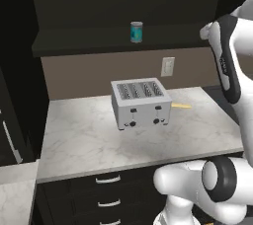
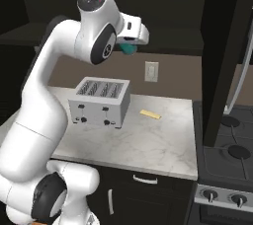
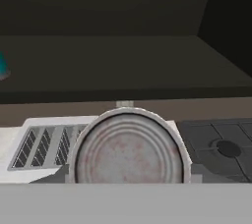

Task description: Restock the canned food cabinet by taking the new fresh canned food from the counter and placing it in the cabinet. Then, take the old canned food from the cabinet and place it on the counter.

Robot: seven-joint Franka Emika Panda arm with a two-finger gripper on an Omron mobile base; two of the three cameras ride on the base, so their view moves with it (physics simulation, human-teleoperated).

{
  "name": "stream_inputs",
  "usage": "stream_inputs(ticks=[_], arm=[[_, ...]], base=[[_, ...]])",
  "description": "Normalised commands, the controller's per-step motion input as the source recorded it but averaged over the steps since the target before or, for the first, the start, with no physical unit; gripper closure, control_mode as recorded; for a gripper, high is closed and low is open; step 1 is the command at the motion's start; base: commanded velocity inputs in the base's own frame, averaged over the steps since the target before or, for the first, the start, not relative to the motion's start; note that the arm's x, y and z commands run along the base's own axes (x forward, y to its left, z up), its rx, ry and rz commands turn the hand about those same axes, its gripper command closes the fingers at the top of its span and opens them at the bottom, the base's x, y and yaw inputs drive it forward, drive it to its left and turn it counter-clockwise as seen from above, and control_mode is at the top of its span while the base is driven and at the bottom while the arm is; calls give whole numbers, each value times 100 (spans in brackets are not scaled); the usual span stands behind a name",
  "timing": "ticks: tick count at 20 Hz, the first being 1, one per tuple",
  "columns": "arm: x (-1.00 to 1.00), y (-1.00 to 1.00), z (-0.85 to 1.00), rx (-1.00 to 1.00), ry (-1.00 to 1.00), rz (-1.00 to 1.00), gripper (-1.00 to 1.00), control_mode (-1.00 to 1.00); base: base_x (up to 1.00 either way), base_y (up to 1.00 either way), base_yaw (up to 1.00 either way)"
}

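A simulated kitchen with dark cabinetry. At the left, a near-black wall cabinet (image 1: 89, 41) runs wide above the scene, its long shelf board carrying one teal can (image 1: 136, 32) that stands upright near the middle of the shelf. Below it, a white-grey marbled worktop (image 1: 84, 140) sits over black drawers with curved silver handles (image 1: 108, 179). A silver four-slot toaster (image 1: 141, 102) stands near the middle of the worktop, and a thin yellow strip (image 1: 181, 105) lies flat just to its right. A white wall outlet (image 1: 168, 66) is set in the brown backsplash behind the toaster.

Further right, the white robot arm reaches up toward the shelf. In the right base view its end effector (image 2: 129, 47) is raised to shelf height, above the toaster, clamped on a second can with a teal body. In the hand view that silver-topped can (image 3: 129, 149) sits close at the bottom of the picture, its ringed lid facing the camera, below the shelf edge.

At the far right, a stove (image 2: 230, 165) with dark burners adjoins the worktop.
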Motion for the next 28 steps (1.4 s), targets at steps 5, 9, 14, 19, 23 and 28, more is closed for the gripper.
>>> stream_inputs(ticks=[5,9,14,19,23,28], arm=[[63,0,27,0,1,0,100,-100],[63,0,0,2,0,0,100,-100],[62,0,-22,3,0,0,100,-100],[62,0,-31,3,0,0,100,-100],[61,0,-22,1,0,0,100,-100],[59,0,-1,0,0,0,100,-100]], base=[[0,0,0],[0,0,0],[0,0,0],[0,0,0],[0,0,0],[0,0,0]])
